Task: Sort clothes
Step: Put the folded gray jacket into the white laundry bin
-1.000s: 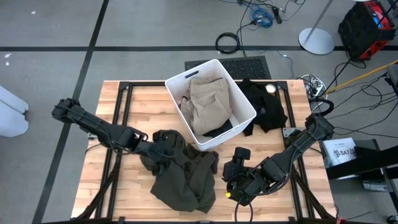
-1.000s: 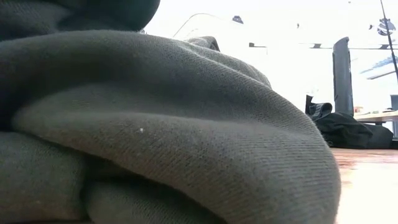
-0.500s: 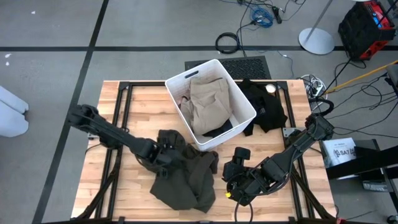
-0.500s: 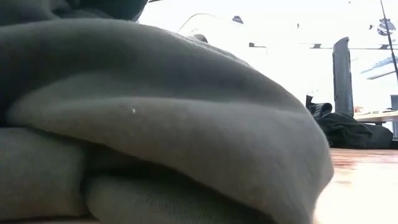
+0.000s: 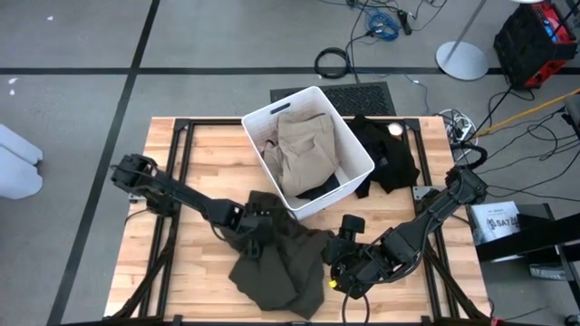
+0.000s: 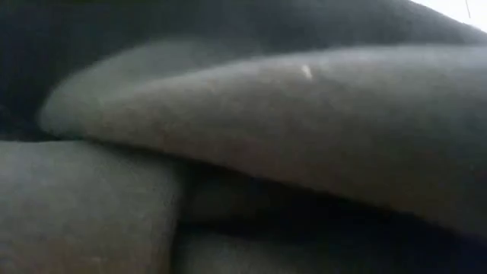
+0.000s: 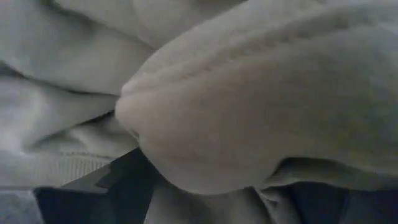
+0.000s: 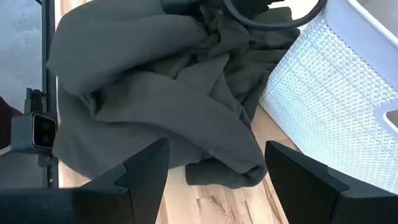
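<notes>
Here, my left gripper point(image 5: 256, 220) is buried in the dark olive garment point(image 5: 276, 258), which lies in a heap on the near half of the wooden table point(image 5: 199, 145), just in front of the white bin point(image 5: 355, 154). In my left wrist view the fabric fills nearly everything, pale folds bulging over one dark finger point(image 7: 121, 180); my jaws stand wide, and I cannot tell whether any cloth is caught between them.

My right gripper point(image 8: 208, 180) hangs well above the table's near right, fingers spread and empty, looking across bare wood at the heap's edge and the bin's mesh wall point(image 8: 323, 118). The garment's hem lies below my right fingertips, not touching them.

For room: the bin's near corner sits right beside the top of the olive heap, so that side is tight. The left part of the table is bare wood, and the strip between the heap and my right arm is narrow. The heap's near edge reaches close to the table's front edge.

The olive garment's long axis runs from the bin's corner toward the table's front edge.

Khaki garments point(image 5: 304, 149) fill the bin, and a black garment point(image 5: 390, 158) lies beside it on the right.
</notes>
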`<state>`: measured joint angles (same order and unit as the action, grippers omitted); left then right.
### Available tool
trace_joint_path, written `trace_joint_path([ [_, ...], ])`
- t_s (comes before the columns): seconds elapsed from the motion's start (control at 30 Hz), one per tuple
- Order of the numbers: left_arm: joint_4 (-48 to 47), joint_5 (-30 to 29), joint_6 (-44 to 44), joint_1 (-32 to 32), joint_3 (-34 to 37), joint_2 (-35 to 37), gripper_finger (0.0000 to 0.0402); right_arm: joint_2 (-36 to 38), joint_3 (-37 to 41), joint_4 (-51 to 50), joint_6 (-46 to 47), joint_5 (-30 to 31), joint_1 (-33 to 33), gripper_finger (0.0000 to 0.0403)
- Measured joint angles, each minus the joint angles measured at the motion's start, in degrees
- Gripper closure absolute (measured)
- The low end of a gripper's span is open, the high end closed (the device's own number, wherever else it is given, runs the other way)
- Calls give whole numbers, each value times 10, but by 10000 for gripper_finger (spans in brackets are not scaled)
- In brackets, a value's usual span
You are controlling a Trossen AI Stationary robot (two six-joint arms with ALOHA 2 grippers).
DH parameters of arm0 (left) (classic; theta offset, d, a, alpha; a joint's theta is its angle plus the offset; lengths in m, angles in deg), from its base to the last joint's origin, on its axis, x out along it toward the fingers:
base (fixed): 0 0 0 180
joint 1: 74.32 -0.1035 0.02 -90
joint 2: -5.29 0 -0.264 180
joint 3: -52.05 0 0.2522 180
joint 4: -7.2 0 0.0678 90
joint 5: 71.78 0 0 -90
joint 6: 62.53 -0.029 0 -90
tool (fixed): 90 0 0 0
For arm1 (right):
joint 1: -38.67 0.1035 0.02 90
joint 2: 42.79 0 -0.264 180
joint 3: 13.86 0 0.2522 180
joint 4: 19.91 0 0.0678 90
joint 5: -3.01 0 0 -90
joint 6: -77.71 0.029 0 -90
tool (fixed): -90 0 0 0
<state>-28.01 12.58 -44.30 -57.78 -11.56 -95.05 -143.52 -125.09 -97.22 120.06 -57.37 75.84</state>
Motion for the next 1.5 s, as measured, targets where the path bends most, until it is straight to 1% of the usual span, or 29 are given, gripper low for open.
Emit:
trace_joint_path([
  [0.07, 45, 26, 2, -10, 23, 1, 85, 0, 0, 2, 0, 0, 0, 151],
  [0.13, 76, 35, 6, -13, 32, 1, 85, 0, 0, 3, 0, 0, 0, 151],
  [0.33, 70, 38, 20, -15, 35, 1, 94, 0, 0, 4, 0, -1, 1, 151],
  [0.53, 68, 40, 24, -15, 35, 1, 129, -1, 0, 8, 4, -10, 1, 151],
  [0.7, 73, 46, 25, -14, 35, -6, 183, -2, 0, 13, 5, -14, 1, 151],
  [0.9, 85, 64, 38, -7, 39, -6, 271, -2, 0, 12, 5, -15, 4, 151],
  [1.0, 87, 60, 39, 1, 40, -6, 313, -2, 0, 12, 5, -16, 4, 151],
  [1.1, 87, 54, 36, 5, 40, -6, 344, -2, 0, 12, 5, -19, 4, 151],
  [1.13, 87, 53, 31, 6, 40, -6, 350, -2, 0, 12, 5, -22, 4, 151],
  [1.27, 88, 51, 3, 12, 39, -6, 351, -2, 0, 12, 5, -27, 4, 151],
  [1.37, 86, 46, 1, 14, 37, -7, 351, -2, 0, 12, 5, -28, 4, 151],
  [1.43, 78, 41, 3, 16, 37, 14, 351, -2, 0, 12, 5, -27, 4, 151],
  [1.5, 53, 54, 3, 17, 43, 55, 354, -2, 0, 10, 4, -28, 4, 151],
])
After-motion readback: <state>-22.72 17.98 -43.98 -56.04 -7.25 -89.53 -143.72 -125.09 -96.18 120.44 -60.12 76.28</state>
